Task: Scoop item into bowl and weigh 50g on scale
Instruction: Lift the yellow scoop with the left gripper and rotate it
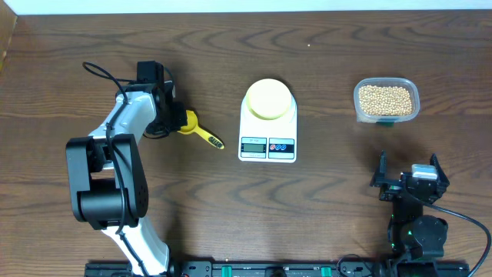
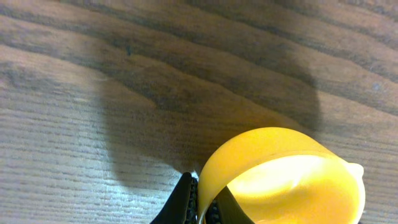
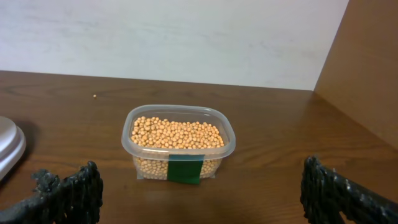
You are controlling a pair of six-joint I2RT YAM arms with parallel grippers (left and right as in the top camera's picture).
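Note:
The pale yellow bowl [image 1: 268,98] sits on the white scale [image 1: 267,145] at the table's middle. The beige beans [image 1: 386,99] fill a clear tub [image 1: 359,106] at the back right; they also show in the right wrist view [image 3: 177,132]. A bright yellow scoop [image 1: 198,129] lies left of the scale. My left gripper [image 1: 174,119] is shut on the rim of the scoop's cup [image 2: 281,177], low over the table. My right gripper [image 1: 407,178] is open and empty near the front right, facing the tub [image 3: 178,143].
The scale's edge [image 3: 7,144] shows at the left of the right wrist view. A white wall lies beyond the table's far edge. A wooden panel [image 3: 367,68] stands at the right. Black equipment [image 1: 254,269] runs along the front edge.

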